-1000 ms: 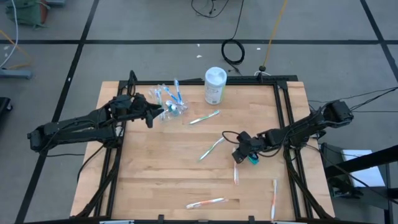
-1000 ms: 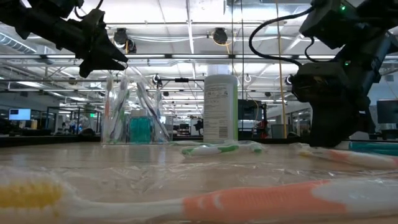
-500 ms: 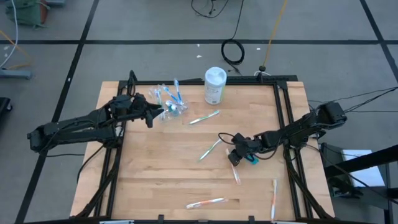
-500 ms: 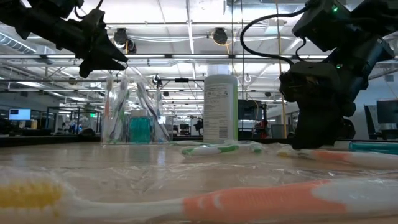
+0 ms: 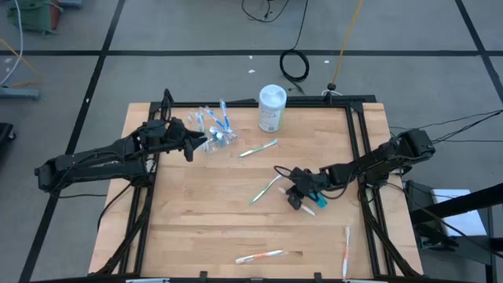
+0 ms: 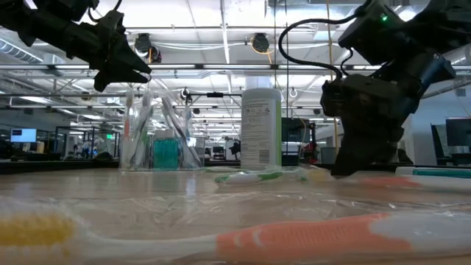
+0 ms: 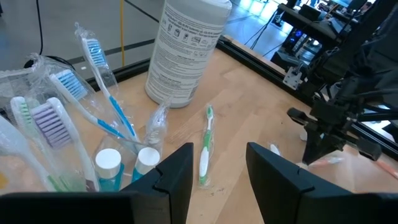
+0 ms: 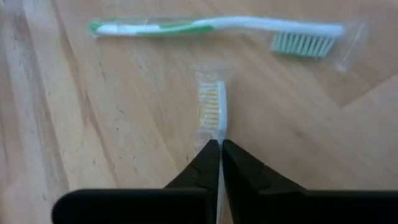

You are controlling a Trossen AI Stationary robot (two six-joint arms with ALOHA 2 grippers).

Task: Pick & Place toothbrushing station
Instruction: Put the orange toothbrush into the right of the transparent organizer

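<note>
Pinching a wrapped toothbrush [image 8: 216, 115] low on the bench [image 5: 196, 220], the right tool [image 8: 218, 157] is readying its lift toward the cup [image 5: 219, 138], while the left tool [image 7: 217, 167], spread, is waiting beside the cup.

Right end effector [image 5: 296, 198] pinched closed low mid-table; left end effector [image 5: 198, 141] parted, raised

The table [image 5: 196, 212] is pale blond wood inside a black frame. The canister [image 5: 271, 108] is white with a pale green label and fine dark print. In the clear cup [image 7: 118, 163] stand 2 teal tubes [image 7: 109, 169] with white caps, beside blue-and-white brushes. A green-and-white toothbrush [image 8: 214, 27] lies in clear wrap; the yellow-bristled toothbrush [image 8: 213, 112] is white. Both arms are black.
</note>
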